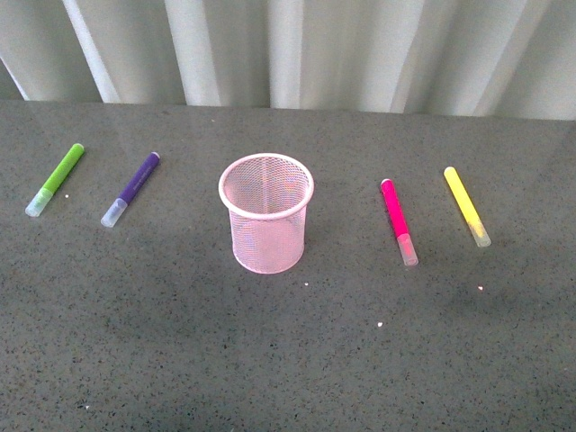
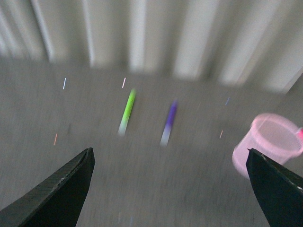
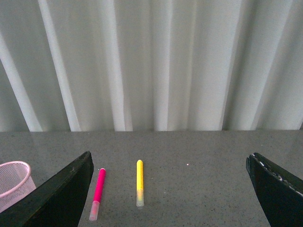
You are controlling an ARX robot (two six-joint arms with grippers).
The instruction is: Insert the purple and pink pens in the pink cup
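Pink cup (image 1: 266, 225) upright at centre frame in the front view, light wire mesh under a solid rim. Purple pen (image 1: 131, 188) flat at centre left and pink pen (image 1: 398, 220) flat at centre right, clear caps toward the camera, both well apart from it, with green marker (image 1: 55, 179) and yellow marker (image 1: 466, 206) farther out on the grey table (image 1: 288, 360). Left gripper (image 2: 168, 151) spread wide, holding nothing, raised over the table facing the purple pen in a blurred view; right gripper (image 3: 170, 155) equally wide, holding nothing, facing the pink pen and yellow marker.
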